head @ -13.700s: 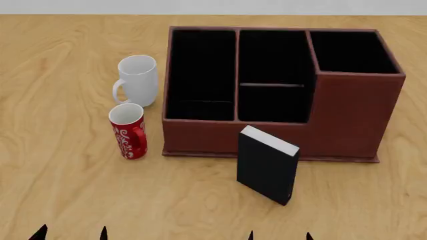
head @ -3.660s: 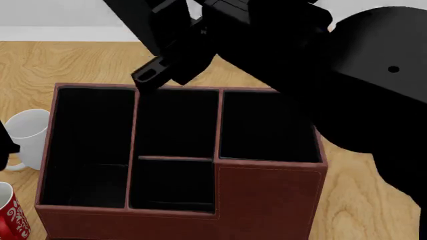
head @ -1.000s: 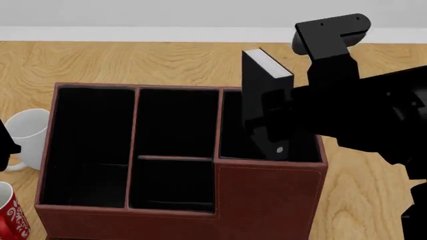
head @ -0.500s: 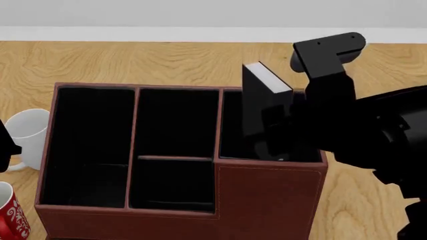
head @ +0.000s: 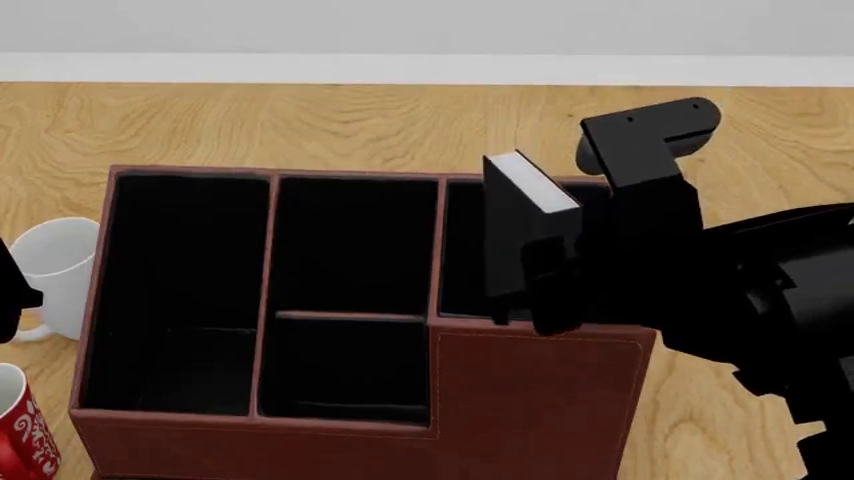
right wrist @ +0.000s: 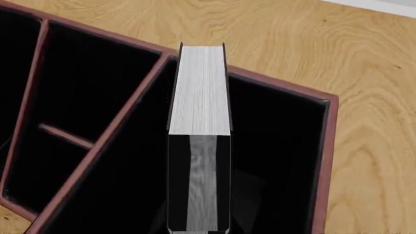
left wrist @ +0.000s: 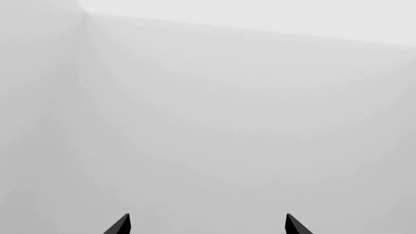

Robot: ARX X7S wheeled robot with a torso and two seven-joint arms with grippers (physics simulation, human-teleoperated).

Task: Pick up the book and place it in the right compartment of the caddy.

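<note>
The black book [head: 513,245] with its white page edge [head: 531,184] stands upright, its lower part down inside the right compartment [head: 463,268] of the reddish-brown caddy [head: 534,400]. My right gripper [head: 545,292] is shut on the book above the compartment. In the right wrist view the book's page edge [right wrist: 200,92] runs away from my gripper [right wrist: 199,227], over the right compartment [right wrist: 279,146]. My left gripper [left wrist: 206,227] is open and empty, facing a blank grey wall.
A white mug [head: 48,262] and a red patterned mug [head: 19,432] stand left of the caddy. A dark part of my left arm [head: 11,292] shows at the left edge. My right arm [head: 721,290] covers the caddy's right side.
My right gripper has lowered the book further into the right compartment. The caddy and mugs have not moved.
</note>
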